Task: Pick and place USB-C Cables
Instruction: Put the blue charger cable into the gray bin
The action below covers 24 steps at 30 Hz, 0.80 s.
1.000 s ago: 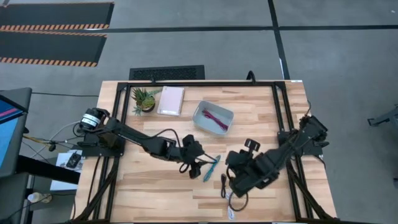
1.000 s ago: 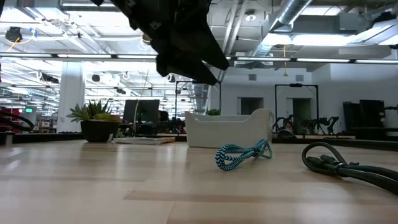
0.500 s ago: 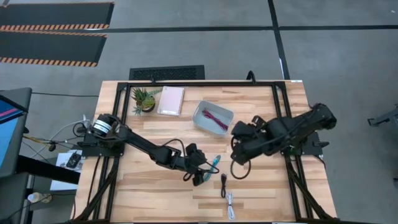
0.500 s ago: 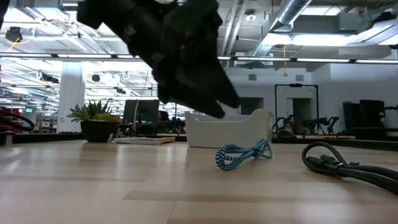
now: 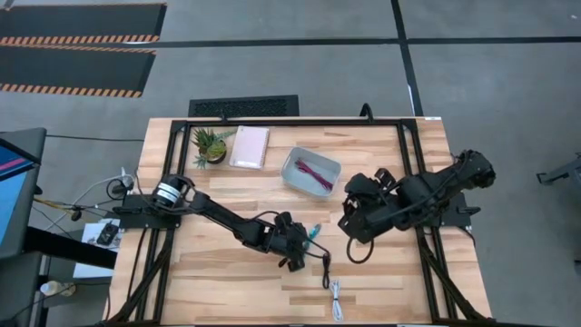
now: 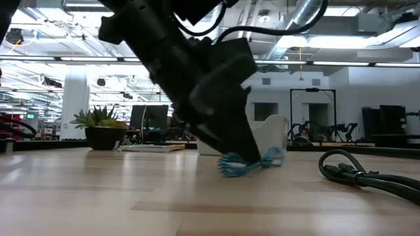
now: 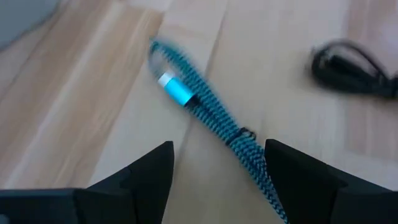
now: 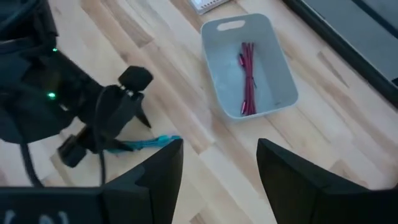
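Under the open left pincer [image 7: 214, 180], the teal cable [image 7: 205, 115] lies blurred, half hidden.

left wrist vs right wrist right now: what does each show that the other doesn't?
Only the left wrist view: the black cable on the wood and the teal cable's metal plug, seen close between the open left claw fingers.

Only the right wrist view: the light grey tray with the maroon-pink cable lying inside, and the left arm reaching down at the teal cable; the right claw is open and holds nothing.

Both: the teal cable lying on the wooden table.
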Each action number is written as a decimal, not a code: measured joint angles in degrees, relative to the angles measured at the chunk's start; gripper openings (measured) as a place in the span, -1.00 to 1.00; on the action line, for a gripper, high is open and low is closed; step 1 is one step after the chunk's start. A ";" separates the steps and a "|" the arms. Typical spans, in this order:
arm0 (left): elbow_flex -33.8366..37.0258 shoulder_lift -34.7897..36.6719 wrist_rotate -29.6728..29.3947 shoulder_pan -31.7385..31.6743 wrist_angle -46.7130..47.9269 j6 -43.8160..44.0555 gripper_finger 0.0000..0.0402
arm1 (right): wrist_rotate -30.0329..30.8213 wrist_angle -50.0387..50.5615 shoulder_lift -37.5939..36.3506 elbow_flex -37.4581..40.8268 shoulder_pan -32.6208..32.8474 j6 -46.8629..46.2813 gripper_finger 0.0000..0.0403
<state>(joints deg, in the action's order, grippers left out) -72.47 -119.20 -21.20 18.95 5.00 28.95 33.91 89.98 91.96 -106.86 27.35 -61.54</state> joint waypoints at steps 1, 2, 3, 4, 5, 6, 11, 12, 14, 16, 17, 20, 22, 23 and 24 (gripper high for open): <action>-0.18 -0.31 -0.27 -0.16 -0.62 0.06 0.20 | -0.01 0.00 0.03 -0.01 0.27 -0.37 0.13; -0.18 -0.57 -0.39 -0.42 -0.46 0.09 0.20 | -0.02 -0.20 0.14 0.01 0.63 -0.41 0.13; -0.17 -0.81 -0.15 -0.65 -0.52 0.05 0.20 | -0.02 -0.45 0.29 0.01 0.93 -0.41 0.13; -0.15 -0.85 0.45 -0.95 -0.64 0.03 0.20 | 0.02 -0.47 0.69 -0.01 1.25 -0.43 0.13; -0.19 -1.13 1.04 -1.26 -0.73 0.04 0.20 | 0.01 -0.38 0.98 0.00 1.47 -0.45 0.13; -0.26 -1.54 1.86 -1.55 -1.22 0.17 0.20 | 0.00 -0.37 1.19 0.07 1.81 -0.47 0.12; -0.42 -2.34 3.40 -2.50 0.19 1.91 0.17 | 0.35 -0.34 2.12 0.05 3.17 -0.56 0.12; -0.44 -2.36 3.38 -2.63 0.81 2.38 0.13 | 0.37 -0.23 2.12 0.05 3.40 -0.56 0.12; -0.46 -2.40 3.61 -2.84 1.82 2.68 0.03 | 0.64 -0.18 1.99 0.05 3.62 -0.53 0.12; -0.45 -2.20 3.78 -3.01 2.52 2.81 -0.12 | 0.76 -0.23 2.05 0.05 3.81 -0.08 0.12; -0.44 -2.20 4.07 -3.09 2.88 3.14 -0.21 | 0.83 -0.18 2.05 0.05 3.81 0.28 0.12; -0.39 -2.20 5.37 -3.15 3.87 3.30 -0.51 | 1.01 0.01 2.05 0.05 4.12 1.16 0.12; -0.33 -2.20 5.89 -3.24 4.22 3.04 -0.73 | 1.03 0.01 2.05 0.05 4.12 3.72 0.12; -0.29 -2.19 5.97 -3.22 4.23 2.44 -0.84 | 1.16 0.03 2.05 0.05 4.12 5.16 0.12; -0.26 -1.89 6.42 -3.18 4.32 1.96 -0.91 | 1.31 0.04 2.05 0.05 4.04 6.90 0.12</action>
<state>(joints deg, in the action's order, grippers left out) -72.72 -121.09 -14.79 15.76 9.33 30.91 35.22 90.02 94.02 -106.80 31.39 -54.64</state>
